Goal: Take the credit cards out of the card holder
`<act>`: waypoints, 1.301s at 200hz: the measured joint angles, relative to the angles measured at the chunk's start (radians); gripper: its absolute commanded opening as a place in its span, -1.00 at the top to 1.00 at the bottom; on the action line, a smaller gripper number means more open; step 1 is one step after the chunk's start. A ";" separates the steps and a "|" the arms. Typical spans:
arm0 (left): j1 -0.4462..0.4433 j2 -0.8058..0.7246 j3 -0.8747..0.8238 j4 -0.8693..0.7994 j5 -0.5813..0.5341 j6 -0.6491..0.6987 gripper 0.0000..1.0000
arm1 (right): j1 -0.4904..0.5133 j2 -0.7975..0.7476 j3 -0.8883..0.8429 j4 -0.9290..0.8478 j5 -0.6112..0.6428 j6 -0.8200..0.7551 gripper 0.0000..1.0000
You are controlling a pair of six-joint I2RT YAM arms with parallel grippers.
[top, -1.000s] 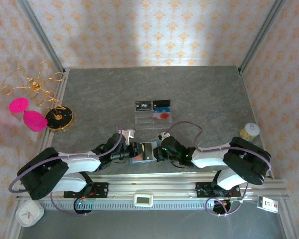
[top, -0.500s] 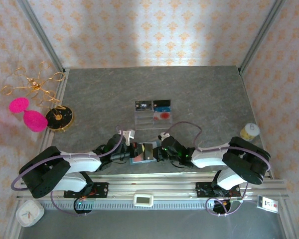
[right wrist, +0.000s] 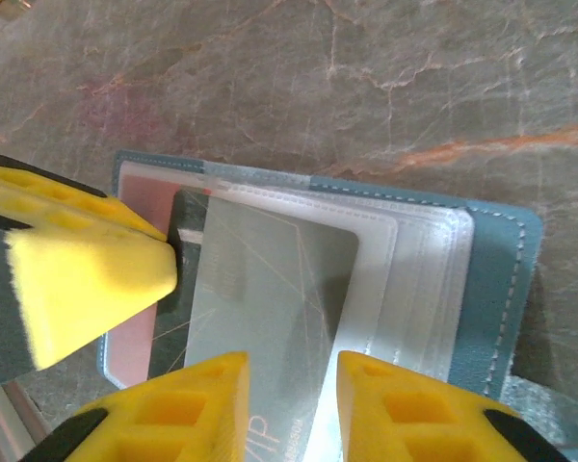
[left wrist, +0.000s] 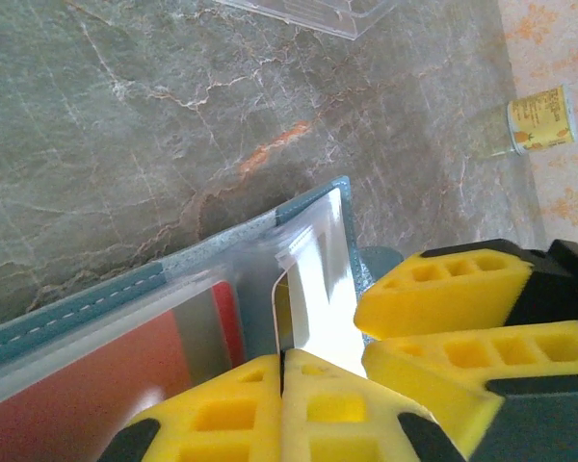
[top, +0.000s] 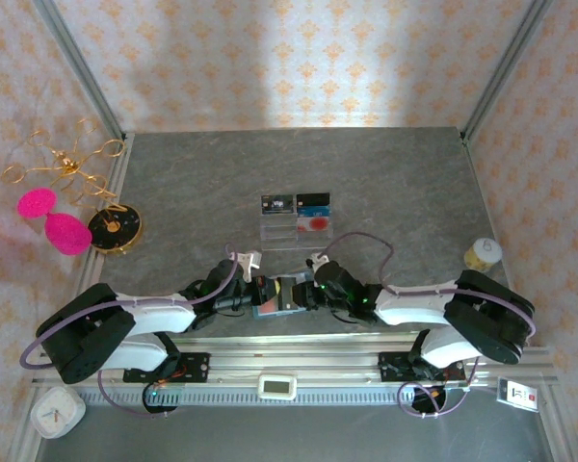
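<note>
Looking down from the top external view, found the small teal-blue folding card holder (top: 277, 298) lying open on the grey marbled desk (top: 395, 183), close to the near edge. Saw the left gripper (top: 257, 293) reaching onto it from the left and the right gripper (top: 303, 295) from the right, both touching it; could not tell the state of either pair of jaws from up there. Noted a clear plastic compartment tray (top: 294, 236) further back at mid-desk, well apart from the holder, with three thin credit cards at it: a black card (top: 277, 203) and a dark blue card (top: 312, 203) along its far side, a pale card with red print (top: 315, 223) in its right part. Spotted a small yellow-labelled jar (top: 482, 253) by the desk's right edge.

Turning to the left wrist view, saw the left jaws together, their yellow foam pads (left wrist: 347, 409) clamped on the holder's clear pocket page. Made out a red card (left wrist: 96, 395) under that clear plastic, just beside the pads. Caught the right gripper's own yellow pads (left wrist: 443, 289) just to the right, at the holder's corner.

Turning to the right wrist view, found the right jaws apart, one pad either side of a grey translucent card (right wrist: 270, 298) tucked in the holder's clear pocket. Saw one left pad (right wrist: 87, 279) pressing the holder's left page, over the red card.
</note>
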 measured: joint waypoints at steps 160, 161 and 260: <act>-0.002 0.027 -0.019 0.035 -0.009 -0.018 1.00 | -0.021 0.144 0.000 0.168 -0.043 0.082 0.80; -0.002 0.027 -0.019 0.035 -0.008 -0.016 1.00 | -0.021 0.144 0.000 0.168 -0.043 0.082 0.80; 0.002 -0.166 -0.051 -0.098 -0.043 0.001 1.00 | -0.020 0.147 0.000 0.165 -0.019 0.121 0.84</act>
